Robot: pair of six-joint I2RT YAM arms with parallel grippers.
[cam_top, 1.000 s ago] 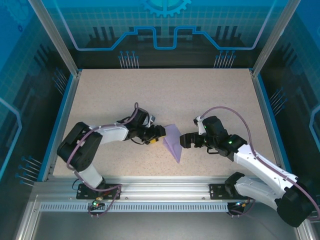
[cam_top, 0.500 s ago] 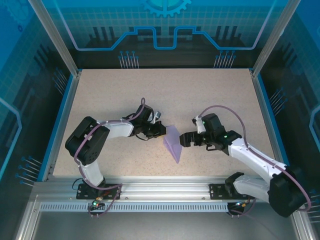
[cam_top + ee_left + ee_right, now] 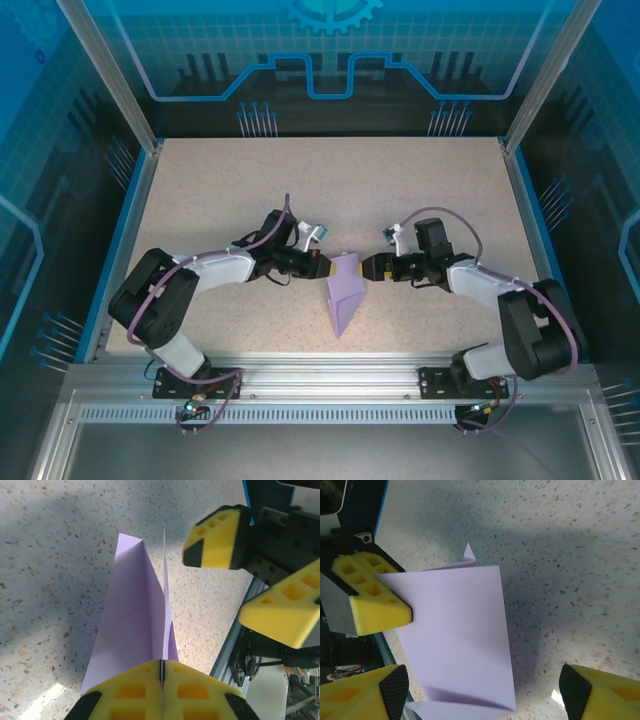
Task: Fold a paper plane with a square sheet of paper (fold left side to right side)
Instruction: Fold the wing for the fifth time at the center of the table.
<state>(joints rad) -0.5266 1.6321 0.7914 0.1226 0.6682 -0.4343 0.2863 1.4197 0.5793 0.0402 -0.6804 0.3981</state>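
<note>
Beige speckled flat table top (image 3: 420, 190), matte. Blue strip edging (image 3: 126, 235) along its left and right sides. Silver slotted aluminium rail (image 3: 330, 368) at its near edge. Translucent blue wall panels printed with gear and circuit lines (image 3: 330, 50), behind it. Silver aluminium uprights (image 3: 105, 70) at its far corners.

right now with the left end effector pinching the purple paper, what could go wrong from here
1. The left end effector is shut on just a thin edge of the folded paper; a tug could slip it out or tear it.
2. The right end effector stands open right at the paper; closing may crease it off-line.
3. The two face each other closely across the narrow paper, so they might bump.
</note>
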